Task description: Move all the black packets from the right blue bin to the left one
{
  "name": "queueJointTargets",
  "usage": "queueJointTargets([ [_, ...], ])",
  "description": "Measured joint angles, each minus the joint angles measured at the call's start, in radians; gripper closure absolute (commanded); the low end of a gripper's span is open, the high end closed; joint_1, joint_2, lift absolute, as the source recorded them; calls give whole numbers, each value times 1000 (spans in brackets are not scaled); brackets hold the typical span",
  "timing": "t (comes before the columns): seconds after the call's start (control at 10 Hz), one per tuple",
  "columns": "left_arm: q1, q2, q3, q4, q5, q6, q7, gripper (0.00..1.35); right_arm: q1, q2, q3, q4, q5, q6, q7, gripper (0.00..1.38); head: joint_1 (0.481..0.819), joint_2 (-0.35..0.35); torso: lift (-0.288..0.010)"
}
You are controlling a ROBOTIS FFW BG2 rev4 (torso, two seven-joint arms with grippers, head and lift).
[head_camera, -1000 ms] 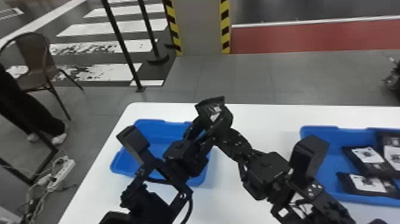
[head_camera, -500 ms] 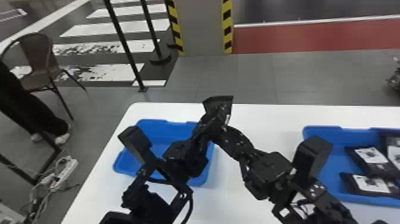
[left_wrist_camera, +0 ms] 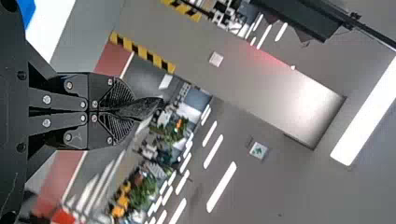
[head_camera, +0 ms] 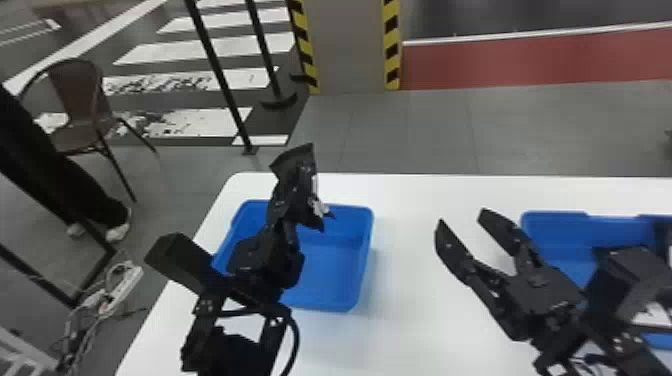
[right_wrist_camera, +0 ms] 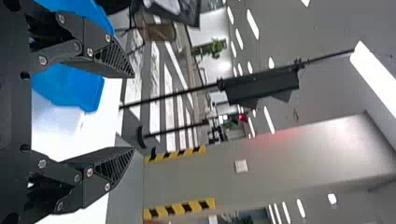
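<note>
Item 1, black packet [head_camera: 299,175]: raised over the left blue bin [head_camera: 366,235], edge-on between fingertips in the left wrist view; not set down. A half second before, it stood where both grippers met; by this moment one alone bore it, and it had shifted leftward.

Item 2, left gripper [left_wrist_camera: 131,112]: fingers closed narrow upon the packet, its arm drawn back toward the robot's left with it.

Item 3, right gripper [head_camera: 462,220]: fingers wide, nothing between them. It had come away from the packet and hung over the white table [head_camera: 410,295], between the two bins and near the right one.

Item 4, right blue bin [head_camera: 555,222]: partly behind the right arm; a white label [head_camera: 651,316] on a packet showed beneath that arm. How many packets lay there could not be told.

Remarks: the change read as a completed handover, right to left. It left the right arm free, in judgement, for another pick, while the left had still to turn its packet down and release it inside the left bin. Chief risk: a thin grip at the edge, liable to swing or slip as the wrist turned.
</note>
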Motion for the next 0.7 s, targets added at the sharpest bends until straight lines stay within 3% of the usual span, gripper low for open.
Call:
queueJointTargets([
  [0.2,-31,-1,53,99,-176,25,16,1208,44,22,-103,-23,47,11,-12,142,695,204,-110],
  [0.4,-77,0,73,226,-326,-30,46,1202,53,26,-144,-31,61,13,-31,144,695,186,-110],
  [0.5,-106,1,83,293,-393,-71,50,1059,59,29,-159,-38,61,23,-45,137,695,182,-110],
  [0.7,-139,-1,95,382,-410,-107,52,292,73,43,-208,-66,57,72,-49,137,695,166,-110],
])
